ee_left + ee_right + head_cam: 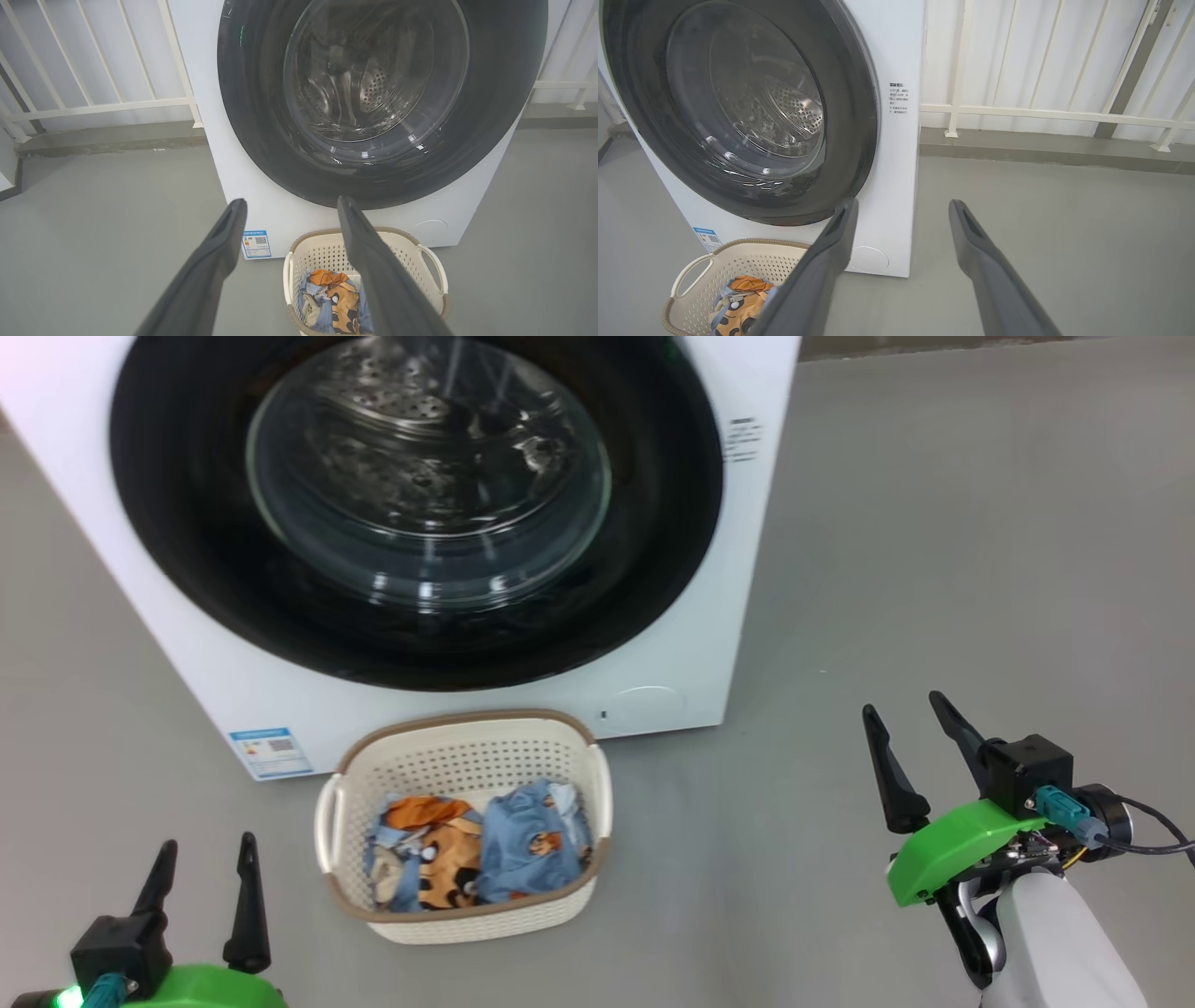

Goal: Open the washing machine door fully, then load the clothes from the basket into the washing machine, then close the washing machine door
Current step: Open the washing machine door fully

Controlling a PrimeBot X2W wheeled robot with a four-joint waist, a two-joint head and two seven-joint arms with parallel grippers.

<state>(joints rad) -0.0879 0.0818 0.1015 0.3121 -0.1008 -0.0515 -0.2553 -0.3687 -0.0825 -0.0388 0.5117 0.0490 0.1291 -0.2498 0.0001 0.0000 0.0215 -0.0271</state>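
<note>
While the washing machine door [187,569] lay closed against the washing machine [756,616], the left gripper [207,845] and right gripper [904,705] both stood spread wide, holding and touching nothing. The clothes [523,845] lay in the basket [467,717] on the floor [934,523] just before the machine, between the grippers.

The blue label [271,752] on the washing machine [579,702] (it carries a QR code) is too small to read. So is the black print [897,100] beside the washing machine door [738,112].

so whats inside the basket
The basket holds the clothes: crumpled light blue and orange printed garments, plus a bit of cream fabric. Anything beneath that pile, and the basket's bottom, is covered.
</note>
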